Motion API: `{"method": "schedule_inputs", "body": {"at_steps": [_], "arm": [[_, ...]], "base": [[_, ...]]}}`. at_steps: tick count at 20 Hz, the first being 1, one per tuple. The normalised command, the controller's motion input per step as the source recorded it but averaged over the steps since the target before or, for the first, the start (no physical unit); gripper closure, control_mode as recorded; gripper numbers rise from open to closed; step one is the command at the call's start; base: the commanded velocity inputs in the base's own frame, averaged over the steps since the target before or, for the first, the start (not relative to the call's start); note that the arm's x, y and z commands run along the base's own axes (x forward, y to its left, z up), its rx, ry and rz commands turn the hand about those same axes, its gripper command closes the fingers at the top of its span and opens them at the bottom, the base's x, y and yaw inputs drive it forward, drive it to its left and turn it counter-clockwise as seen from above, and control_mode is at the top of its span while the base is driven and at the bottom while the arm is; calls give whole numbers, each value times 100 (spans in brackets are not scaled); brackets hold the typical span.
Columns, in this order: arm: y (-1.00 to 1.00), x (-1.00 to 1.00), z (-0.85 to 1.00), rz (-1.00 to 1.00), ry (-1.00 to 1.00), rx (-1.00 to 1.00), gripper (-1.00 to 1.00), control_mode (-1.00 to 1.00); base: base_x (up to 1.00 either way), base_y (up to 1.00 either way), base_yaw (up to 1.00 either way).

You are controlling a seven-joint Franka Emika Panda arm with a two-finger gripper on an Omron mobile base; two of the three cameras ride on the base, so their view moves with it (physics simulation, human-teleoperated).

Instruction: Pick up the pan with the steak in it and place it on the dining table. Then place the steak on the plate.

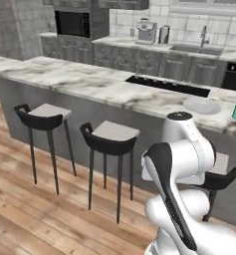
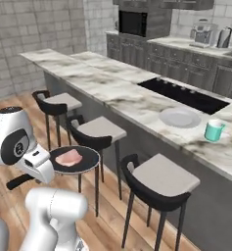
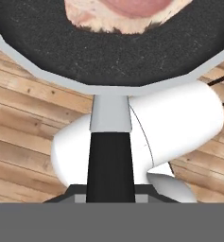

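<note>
The steak (image 2: 68, 157) lies in the pan (image 2: 89, 163), held above the floor (image 2: 24, 105) before the stools (image 2: 94, 132). On the counter (image 2: 112, 88) behind, the plate (image 2: 179, 117) sits left of the cup (image 2: 214, 131).

In the hand view the steak (image 3: 127, 12) and the pan (image 3: 108, 52) are cut off by the top edge; the pan's handle (image 3: 109, 165) is between the jaws.
</note>
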Motion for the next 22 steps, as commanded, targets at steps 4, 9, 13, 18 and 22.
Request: {"method": "schedule_inputs", "body": {"at_steps": [4, 9, 13, 18, 22], "arm": [[0, 0, 0, 0, 0, 0, 100, 100], [0, 0, 0, 0, 0, 0, 100, 100], [0, 0, 0, 0, 0, 0, 100, 100], [0, 0, 0, 0, 0, 0, 100, 100], [0, 0, 0, 0, 0, 0, 100, 100]], "base": [[0, 6, -44], [0, 6, -45], [0, 8, -42], [-5, 10, -41], [-5, 4, -12]]}}
